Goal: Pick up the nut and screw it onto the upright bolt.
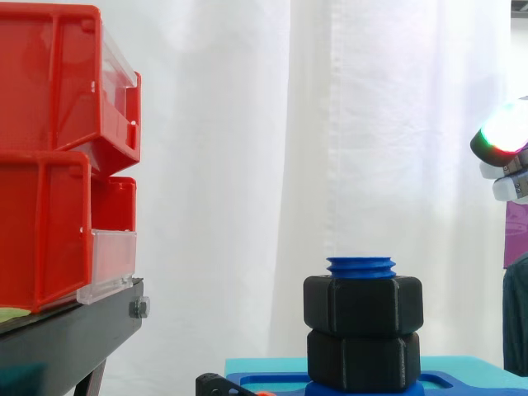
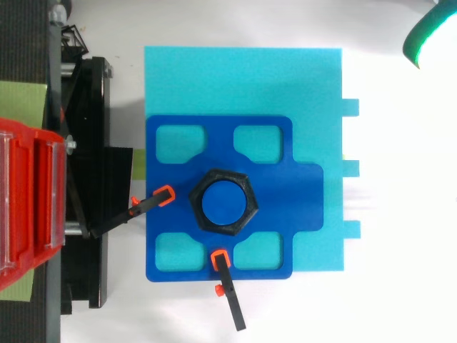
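On the blue fixture plate (image 2: 307, 200), dead centre: one upright blue bolt (image 1: 360, 266), thread crest showing above a black hex nut (image 1: 363, 305).

Item 1, nut. Seated on the bolt, upper of two stacked black hex bodies and touching the lower hex body (image 1: 363, 359). I cannot tell whether the lower body is a second nut or a collar. Seen from above, the nut (image 2: 248, 202) rings the bolt head (image 2: 221, 201).

Item 2, fixture. The plate lies on a cyan foam pad (image 2: 314, 78). Two orange-tipped clamps bear on the plate, one at 9 o'clock of the nut (image 2: 153, 200) and one at 6 o'clock (image 2: 228, 293).

Item 3, surroundings. Red bins (image 1: 49, 82) on a black stand (image 1: 66, 338) at 9 o'clock; white curtain (image 1: 247, 124) behind.

Risks, as judged: the nut looks threaded on, so little remains. A low sideways pass over the bolt could catch the nut's corner and back it off. An off-axis push could rock the plate on the soft foam against the clamps. Further turning on a seated nut could bind it.

Item 4, hand (image 1: 505, 132). High at 2 o'clock of the bolt in the side view, well apart from it. In the top view the hand (image 2: 428, 36) is at 1 o'clock, beyond the foam's corner. It glows green-white. Whether it is wide, narrow or holding anything cannot be told.
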Robot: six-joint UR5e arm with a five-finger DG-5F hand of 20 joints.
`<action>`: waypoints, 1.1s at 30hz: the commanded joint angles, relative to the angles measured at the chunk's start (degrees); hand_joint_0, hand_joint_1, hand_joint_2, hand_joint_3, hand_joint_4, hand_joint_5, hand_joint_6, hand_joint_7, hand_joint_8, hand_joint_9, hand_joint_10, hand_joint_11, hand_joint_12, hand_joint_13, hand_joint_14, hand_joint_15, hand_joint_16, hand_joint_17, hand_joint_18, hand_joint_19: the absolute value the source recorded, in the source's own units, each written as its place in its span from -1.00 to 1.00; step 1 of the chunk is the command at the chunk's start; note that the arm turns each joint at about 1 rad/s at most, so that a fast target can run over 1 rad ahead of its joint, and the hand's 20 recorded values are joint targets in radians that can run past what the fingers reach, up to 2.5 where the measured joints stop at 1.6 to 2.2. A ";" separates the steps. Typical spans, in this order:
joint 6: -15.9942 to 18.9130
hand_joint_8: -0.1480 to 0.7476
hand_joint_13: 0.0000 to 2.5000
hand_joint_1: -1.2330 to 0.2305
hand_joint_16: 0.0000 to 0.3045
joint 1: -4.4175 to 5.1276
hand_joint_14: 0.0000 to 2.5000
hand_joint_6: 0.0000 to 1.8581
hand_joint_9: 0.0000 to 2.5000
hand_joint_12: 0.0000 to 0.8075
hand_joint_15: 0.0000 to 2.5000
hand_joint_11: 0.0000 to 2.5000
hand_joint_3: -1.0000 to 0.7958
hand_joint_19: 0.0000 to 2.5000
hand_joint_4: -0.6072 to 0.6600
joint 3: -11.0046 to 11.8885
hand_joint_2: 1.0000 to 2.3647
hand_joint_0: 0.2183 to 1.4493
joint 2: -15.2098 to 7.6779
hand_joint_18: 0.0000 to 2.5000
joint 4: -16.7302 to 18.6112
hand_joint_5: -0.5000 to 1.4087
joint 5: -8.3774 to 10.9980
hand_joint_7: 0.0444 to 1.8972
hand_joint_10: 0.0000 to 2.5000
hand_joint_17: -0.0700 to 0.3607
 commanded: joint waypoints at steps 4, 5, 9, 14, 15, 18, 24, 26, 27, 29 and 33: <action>0.00 -0.29 -0.92 0.29 -0.74 0.04 -1.00 -0.46 -0.90 -0.20 -1.00 -1.00 -0.44 -1.00 0.04 0.01 -1.00 -0.55 0.00 -1.00 0.02 -0.71 0.00 -0.38 -1.00 -0.26; 0.00 -0.30 -0.92 0.29 -0.74 0.04 -1.00 -0.46 -0.90 -0.20 -1.00 -1.00 -0.44 -1.00 0.04 -0.07 -1.00 -0.55 0.00 -1.00 -0.07 -0.71 0.00 -0.35 -1.00 -0.26; 0.00 -0.29 -0.92 0.29 -0.74 0.04 -1.00 -0.46 -0.90 -0.20 -1.00 -1.00 -0.44 -1.00 0.03 0.01 -1.00 -0.55 0.00 -1.00 0.02 -0.71 0.00 -0.38 -1.00 -0.25; 0.00 -0.29 -0.92 0.29 -0.73 -0.05 -1.00 -0.46 -0.90 -0.20 -1.00 -1.00 -0.44 -1.00 0.03 0.01 -1.00 -0.55 0.00 -1.00 -0.07 -0.72 0.00 -0.39 -1.00 -0.25; 0.00 -0.29 -0.92 0.29 -0.73 -0.05 -1.00 -0.46 -0.89 -0.21 -1.00 -1.00 -0.44 -1.00 0.04 0.01 -1.00 -0.55 0.00 -1.00 -0.07 -0.71 0.00 -0.39 -1.00 -0.25; 0.00 -0.30 -0.92 0.29 -0.74 0.04 -1.00 -0.46 -0.90 -0.21 -1.00 -1.00 -0.44 -1.00 0.04 -0.07 -1.00 -0.55 0.00 -1.00 -0.07 -0.71 0.00 -0.33 -1.00 -0.26; 0.00 -0.29 -0.91 0.28 -0.74 -0.05 -1.00 -0.46 -0.88 -0.21 -1.00 -1.00 -0.44 -1.00 0.05 0.01 -1.00 -0.55 0.00 -1.00 0.02 -0.71 0.00 -0.39 -1.00 -0.26; 0.00 -0.29 -0.91 0.28 -0.74 -0.05 -1.00 -0.46 -0.89 -0.21 -1.00 -1.00 -0.44 -1.00 0.04 0.01 -1.00 -0.55 0.00 -1.00 0.02 -0.71 0.00 -0.36 -1.00 -0.26; 0.00 -0.29 -0.91 0.28 -0.74 -0.05 -1.00 -0.46 -0.89 -0.21 -1.00 -1.00 -0.44 -1.00 0.04 0.01 -1.00 -0.55 0.00 -1.00 0.02 -0.71 0.00 -0.40 -1.00 -0.26; 0.00 -0.29 -0.91 0.28 -0.74 -0.05 -1.00 -0.46 -0.88 -0.21 -1.00 -1.00 -0.44 -1.00 0.04 0.01 -1.00 -0.55 0.00 -1.00 0.02 -0.71 0.00 -0.40 -1.00 -0.26; 0.00 -0.29 -0.91 0.28 -0.74 0.04 -1.00 -0.46 -0.89 -0.21 -1.00 -1.00 -0.44 -1.00 0.04 0.01 -1.00 -0.55 0.00 -1.00 -0.07 -0.71 0.00 -0.39 -1.00 -0.26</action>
